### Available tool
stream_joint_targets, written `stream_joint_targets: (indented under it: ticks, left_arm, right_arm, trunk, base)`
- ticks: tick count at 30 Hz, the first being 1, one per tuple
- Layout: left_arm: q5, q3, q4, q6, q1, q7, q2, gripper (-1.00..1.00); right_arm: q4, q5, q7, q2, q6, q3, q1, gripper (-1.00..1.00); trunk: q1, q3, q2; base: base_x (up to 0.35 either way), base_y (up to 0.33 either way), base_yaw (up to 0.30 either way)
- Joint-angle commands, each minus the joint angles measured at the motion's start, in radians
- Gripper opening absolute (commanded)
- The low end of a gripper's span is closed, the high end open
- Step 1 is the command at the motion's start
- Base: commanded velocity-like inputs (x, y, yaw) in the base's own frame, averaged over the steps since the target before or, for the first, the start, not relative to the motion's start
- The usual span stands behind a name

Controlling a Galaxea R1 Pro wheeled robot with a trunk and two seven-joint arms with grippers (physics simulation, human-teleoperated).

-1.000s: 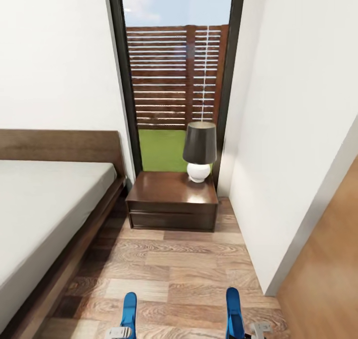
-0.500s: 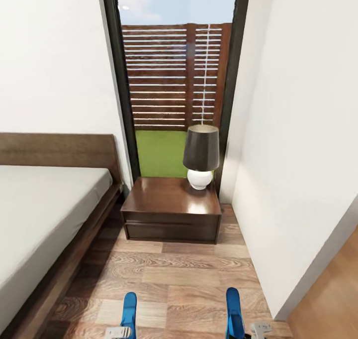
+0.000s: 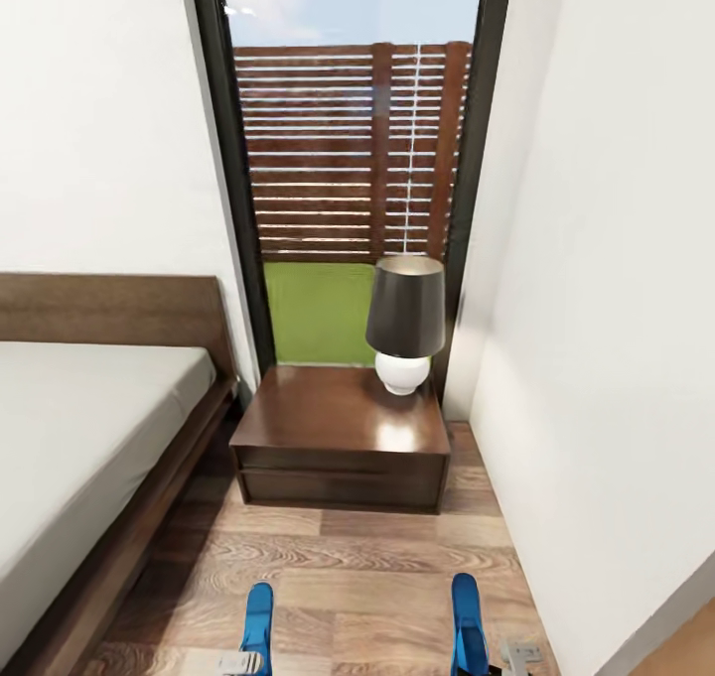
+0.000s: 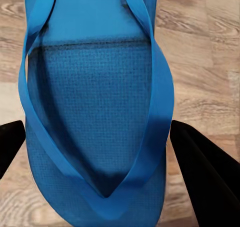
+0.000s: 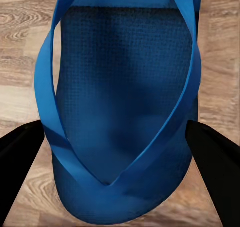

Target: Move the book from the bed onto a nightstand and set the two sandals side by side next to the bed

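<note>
Head view: the bedroom, seen along a narrow strip of wood-plank floor [image 3: 367, 567] between the bed [image 3: 89, 448] on the left and a white wall [image 3: 606, 309] on the right. The bed shows a pale-grey mattress on a dark-brown platform base, with a flat dark-brown headboard [image 3: 109, 309] against the far wall. Just right of the headboard, at the far end of the floor strip, stands a nightstand [image 3: 343, 438], a low dark-brown cabinet with a glossy top. On its far right corner stands a table lamp [image 3: 405, 324] with a dark shade and a round white base. Behind the nightstand a tall black-framed window [image 3: 353, 150] shows a slatted brown fence, green grass and sky.

At the near edge of this view two blue sandals appear above the floor, well apart: the left sandal [image 3: 258, 614] and the right sandal [image 3: 467, 616], each with a pale part of a gripper beside its near end.

Left wrist view: the left sandal [image 4: 97, 112], sole and thong straps facing the camera, sits between the two black fingers [image 4: 207, 172] of the left gripper [image 4: 97, 152], which is closed on its edges; plank floor lies beyond.

Right wrist view: the right sandal [image 5: 125, 107] sits likewise between the black fingers [image 5: 215, 162] of the right gripper [image 5: 120, 157], closed on it, over the floor.
</note>
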Motion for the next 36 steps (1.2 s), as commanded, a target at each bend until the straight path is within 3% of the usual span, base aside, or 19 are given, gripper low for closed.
stream_joint_targets:
  ticks: [1,8,36]
  left_arm:
    - [0.01,-0.004,0.001,-0.002,-0.001,-0.002,0.001,-1.0]
    - [0.01,-0.003,0.001,-0.003,-0.001,-0.002,0.001,-1.0]
    - [0.01,-0.003,0.001,-0.004,-0.001,-0.002,0.001,-1.0]
  right_arm:
    - [0.004,-0.011,0.007,0.001,-0.005,0.008,-0.002,-1.0]
    - [0.004,-0.011,0.007,0.001,-0.005,0.007,-0.002,-1.0]
    - [0.004,-0.011,0.006,0.001,-0.005,0.008,-0.002,-1.0]
  trunk:
    - [0.0,-0.001,0.0]
    - [0.0,-0.001,0.0]
    - [0.0,-0.001,0.0]
  base:
    - [0.313,0.0,0.0]
    - [0.196,0.0,0.022]
    - [0.004,0.0,0.131]
